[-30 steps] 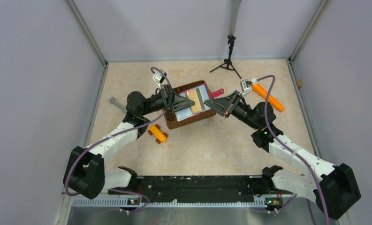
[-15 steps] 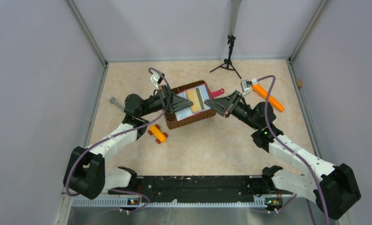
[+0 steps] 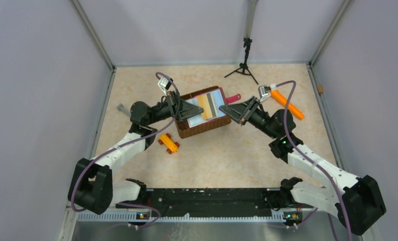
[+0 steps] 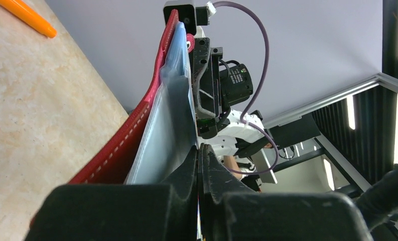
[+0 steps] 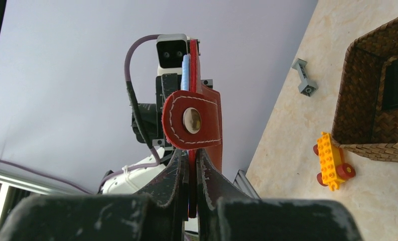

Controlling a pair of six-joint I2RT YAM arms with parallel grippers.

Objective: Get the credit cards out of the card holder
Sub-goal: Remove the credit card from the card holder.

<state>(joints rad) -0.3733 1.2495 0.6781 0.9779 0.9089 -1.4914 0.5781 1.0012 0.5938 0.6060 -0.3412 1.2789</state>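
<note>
The dark red card holder [image 3: 207, 91] hangs open above the basket, stretched between my two grippers. In it a tan-gold credit card [image 3: 203, 103] with a dark stripe lies among pale blue pockets. My left gripper [image 3: 200, 112] [image 4: 199, 148] is shut at the holder's left side, right against the pale blue pocket [image 4: 171, 110]. What exactly sits between its jaws is hidden. The right gripper [image 3: 223, 108] [image 5: 189, 153] is shut on the holder's red edge, just under the strap tab [image 5: 191, 120] with its snap.
A brown wicker basket [image 3: 203, 131] [image 5: 367, 110] stands under the holder. An orange-yellow toy car [image 3: 169, 142] [image 5: 332, 163] lies to its front left and a grey piece [image 3: 122, 108] further left. An orange marker [image 3: 287, 104] lies at the right and a small tripod [image 3: 245, 68] at the back.
My left gripper and arm have drawn back a little to the left, and the holder has stayed in much the same place. The right gripper has stayed put.
</note>
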